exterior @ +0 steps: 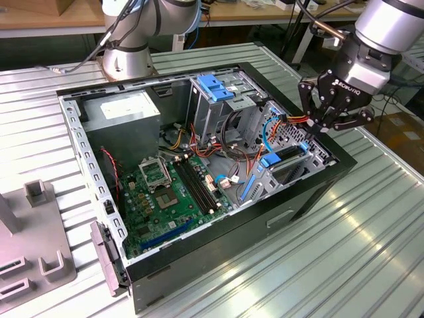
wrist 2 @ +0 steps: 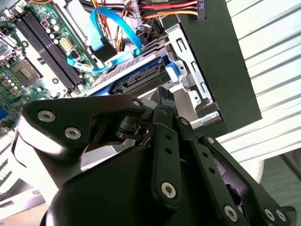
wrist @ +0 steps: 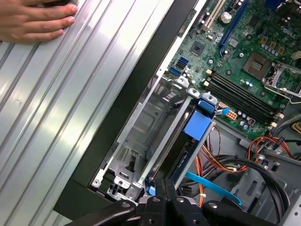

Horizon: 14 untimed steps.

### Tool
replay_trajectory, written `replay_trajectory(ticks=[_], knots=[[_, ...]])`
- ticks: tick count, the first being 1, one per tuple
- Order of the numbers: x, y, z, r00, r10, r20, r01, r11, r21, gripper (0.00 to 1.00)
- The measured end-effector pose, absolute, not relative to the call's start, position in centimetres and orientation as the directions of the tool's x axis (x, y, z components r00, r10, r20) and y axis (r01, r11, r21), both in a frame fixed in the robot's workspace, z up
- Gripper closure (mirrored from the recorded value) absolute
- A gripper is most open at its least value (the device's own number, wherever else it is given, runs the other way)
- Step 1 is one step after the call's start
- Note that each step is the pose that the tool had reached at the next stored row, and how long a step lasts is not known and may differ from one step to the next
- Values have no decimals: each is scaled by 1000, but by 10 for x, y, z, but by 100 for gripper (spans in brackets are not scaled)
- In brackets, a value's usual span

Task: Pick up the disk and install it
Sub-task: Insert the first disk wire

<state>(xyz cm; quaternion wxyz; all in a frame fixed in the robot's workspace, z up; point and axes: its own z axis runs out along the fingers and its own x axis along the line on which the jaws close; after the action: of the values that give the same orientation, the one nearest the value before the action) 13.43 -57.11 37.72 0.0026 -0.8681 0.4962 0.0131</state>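
I see an open black computer case (exterior: 291, 212) lying in the middle of the bench (exterior: 371, 252), a green motherboard (exterior: 169, 199) across its floor. A grey power supply (exterior: 122, 112) sits in 1 far corner of the case; a grey fixture (exterior: 33, 238) stands at the bench's edge.

My tool (wrist 2: 163, 95) is blocking much of the second wrist view, hiding the near end of the disk (wrist 2: 134, 77), and I am not making out its label. A hand (wrist: 33, 21) on the surface (wrist: 70, 99) is being cropped at the first wrist view's edge, and a grey fixture (exterior: 33, 255) at the exterior view's left.
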Motion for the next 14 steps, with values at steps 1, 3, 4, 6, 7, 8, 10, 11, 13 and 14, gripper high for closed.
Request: replay_trajectory(ticks=[1,3,4,6,7,8,10,11,13,14], knots=[[135,-571,377,512,-859,-25,-859,-512,8,89],[136,-571,377,523,-852,-25,-852,-524,7,89],[136,-571,377,530,-848,-24,-848,-530,6,89],[137,-571,377,541,-841,-23,-841,-541,5,89],[137,-571,377,546,-838,-23,-838,-546,4,89],[137,-571,377,551,-834,-23,-834,-552,4,89],[137,-570,377,562,-827,-22,-827,-562,5,89],[137,-570,377,567,-824,-22,-824,-567,5,89],[138,-570,377,582,-813,-21,-813,-582,5,89],[138,-570,377,585,-811,-21,-811,-585,5,89]])
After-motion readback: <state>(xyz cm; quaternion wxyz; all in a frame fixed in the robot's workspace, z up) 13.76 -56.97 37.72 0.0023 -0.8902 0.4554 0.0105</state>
